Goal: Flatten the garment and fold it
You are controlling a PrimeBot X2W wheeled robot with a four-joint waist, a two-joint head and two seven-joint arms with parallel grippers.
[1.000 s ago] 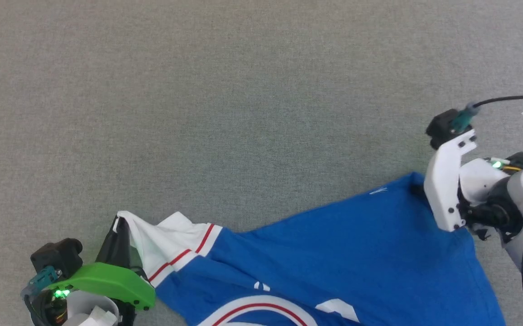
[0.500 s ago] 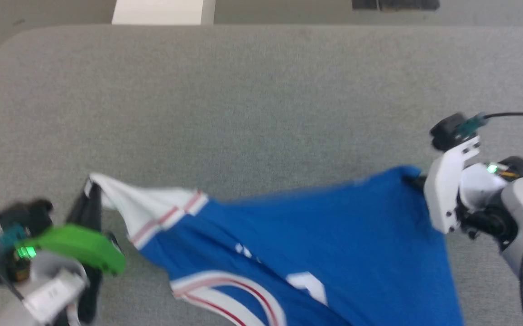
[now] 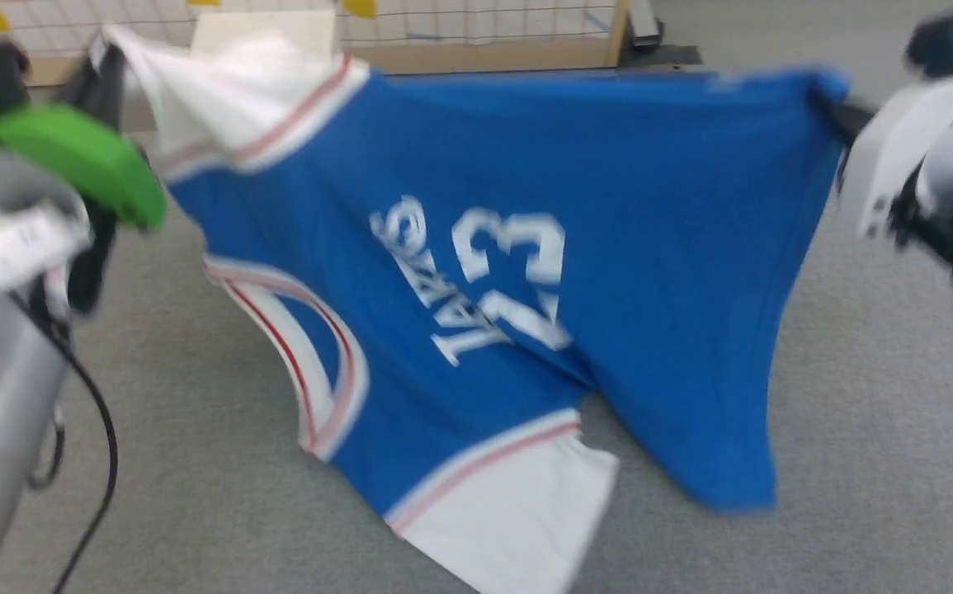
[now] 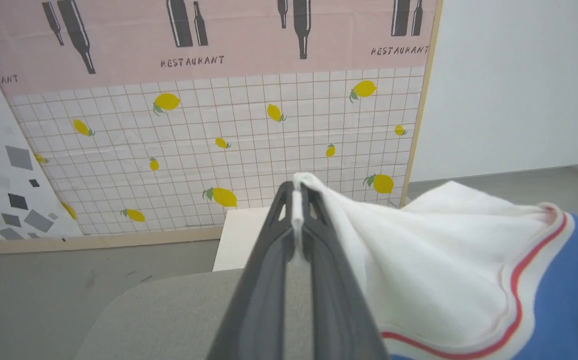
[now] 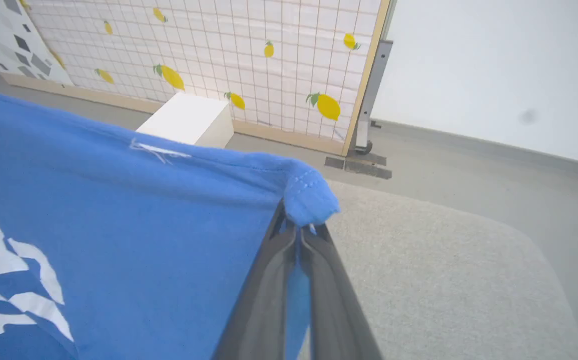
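Note:
The garment [image 3: 649,247], a blue T-shirt with white sleeves, red-striped trim and a white "23", hangs stretched in the air between both grippers, its lower part drooping toward the grey table [image 3: 856,462]. My left gripper [image 3: 101,70] is at the upper left, shut on the edge of a white sleeve. In the left wrist view the left gripper [image 4: 296,200] pinches that white sleeve [image 4: 444,260] at the fingertips. My right gripper [image 3: 835,115] is at the upper right, shut on a blue hem corner. The right wrist view shows the right gripper [image 5: 299,230] clamping the bunched blue corner [image 5: 311,197].
A white box [image 4: 238,235] stands on the floor just beyond the table's rounded far edge, in front of a lemon-patterned grid panel [image 4: 268,150]. A metal post on a foot [image 5: 369,100] stands at the panel's right end. A black cable [image 3: 105,437] hangs by my left arm.
Both arms have risen and carried the garment off the table, so it now hangs spread between them. The head camera has tilted up, bringing the back panel into view.

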